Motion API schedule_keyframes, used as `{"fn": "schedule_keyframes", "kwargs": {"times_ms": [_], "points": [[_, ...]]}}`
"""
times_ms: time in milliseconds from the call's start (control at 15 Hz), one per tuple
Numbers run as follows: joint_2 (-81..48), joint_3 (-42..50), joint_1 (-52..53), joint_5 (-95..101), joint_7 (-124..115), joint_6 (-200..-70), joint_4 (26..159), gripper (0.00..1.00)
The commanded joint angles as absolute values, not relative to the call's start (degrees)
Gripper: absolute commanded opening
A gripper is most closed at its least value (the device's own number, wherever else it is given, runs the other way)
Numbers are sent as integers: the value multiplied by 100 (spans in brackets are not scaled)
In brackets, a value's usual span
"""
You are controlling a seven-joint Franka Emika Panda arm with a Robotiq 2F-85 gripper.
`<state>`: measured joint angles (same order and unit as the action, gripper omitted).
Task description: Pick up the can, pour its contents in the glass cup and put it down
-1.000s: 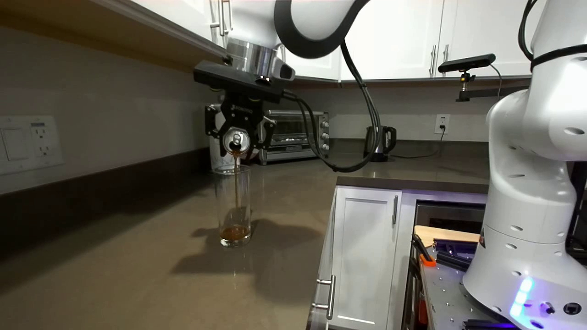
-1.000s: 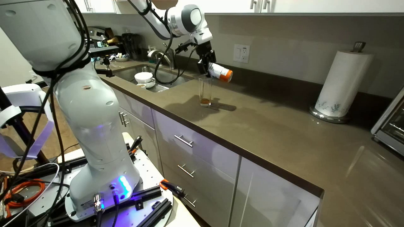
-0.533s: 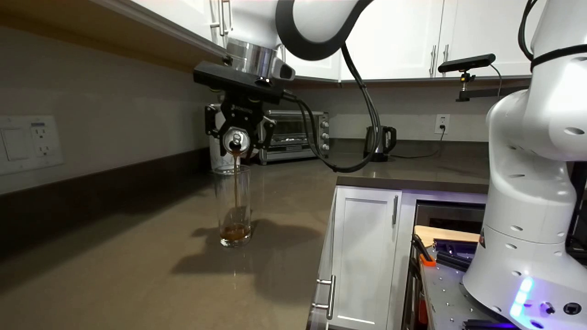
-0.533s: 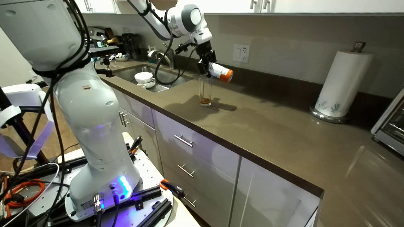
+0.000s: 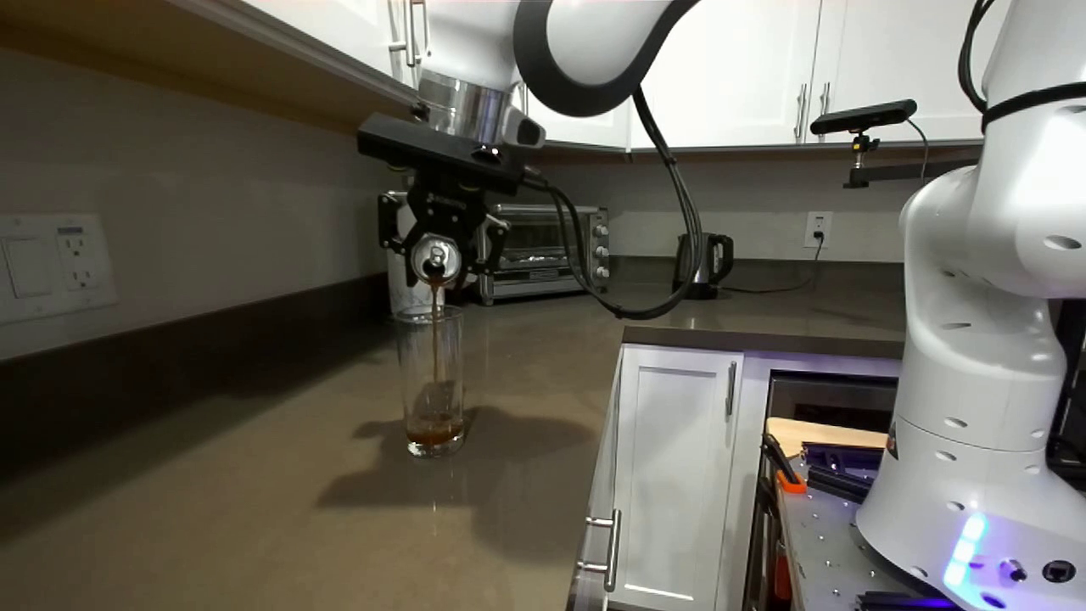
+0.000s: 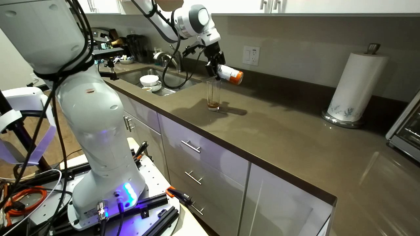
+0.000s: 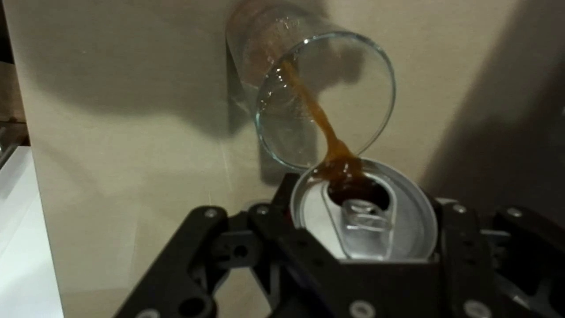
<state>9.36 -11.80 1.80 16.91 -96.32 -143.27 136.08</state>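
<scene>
My gripper (image 5: 438, 265) is shut on the can (image 6: 231, 74), with a finger on either side of it in the wrist view (image 7: 364, 201). The can is white and orange-red, tilted with its silver open top (image 7: 371, 229) lower than its base. A brown stream runs from its opening into the glass cup (image 5: 431, 365). The glass cup is a clear straight tumbler standing upright on the counter, with a little brown liquid in its bottom; it shows too in an exterior view (image 6: 213, 91) and in the wrist view (image 7: 260, 106). The can's top is at the rim's edge, just above it.
A paper-towel roll (image 6: 357, 87) and a toaster oven (image 5: 547, 250) stand further along the counter (image 6: 279, 131). A kettle (image 5: 706, 265) is at the back. A sink with white bowls (image 6: 149, 80) lies on the opposite side. Upper cabinets hang above the arm.
The can has tilted very slightly more, its base rising a little. The stream keeps running and the liquid in the glass cup is slightly higher. The upper arm has shifted slightly.
</scene>
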Motion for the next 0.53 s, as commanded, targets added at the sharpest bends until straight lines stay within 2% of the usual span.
{"fn": "schedule_keyframes", "kwargs": {"times_ms": [0, 467], "points": [[1098, -1201, 156, 2004, -9962, -14558, 13773, 28], [1090, -1210, 148, 2276, -10154, -14610, 13770, 28]]}}
